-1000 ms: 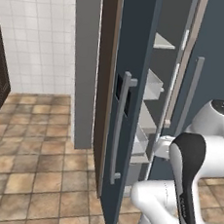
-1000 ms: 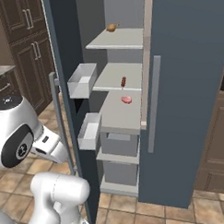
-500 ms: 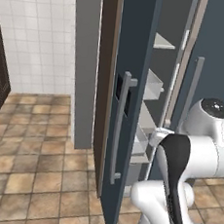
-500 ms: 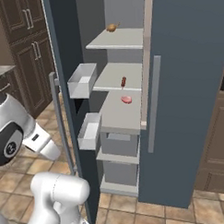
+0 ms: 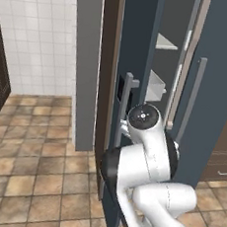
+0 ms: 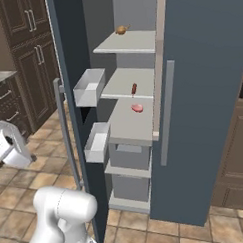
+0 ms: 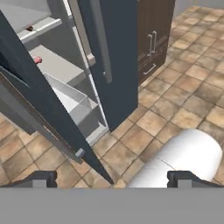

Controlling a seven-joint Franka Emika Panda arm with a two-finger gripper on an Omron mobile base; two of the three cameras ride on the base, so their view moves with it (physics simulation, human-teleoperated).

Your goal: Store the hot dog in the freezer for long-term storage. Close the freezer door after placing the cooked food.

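Gripper empty, jaws spread wide, hanging in front of the open freezer door at about its handle's mid-height, above the tiled floor. Hot dog already lies on the freezer's middle shelf, with the pink meat one shelf lower and tan food one higher. Placement looks done; closing remains. Door likely heavy, rigid, swinging freely on its hinge. The long grey bar handle is the obvious hold, though a flat push on the outer face should serve. White bins jut from the inner side, so stay off that face. Open floor lies to the outside; the robot's own elbow crowds the door edge.
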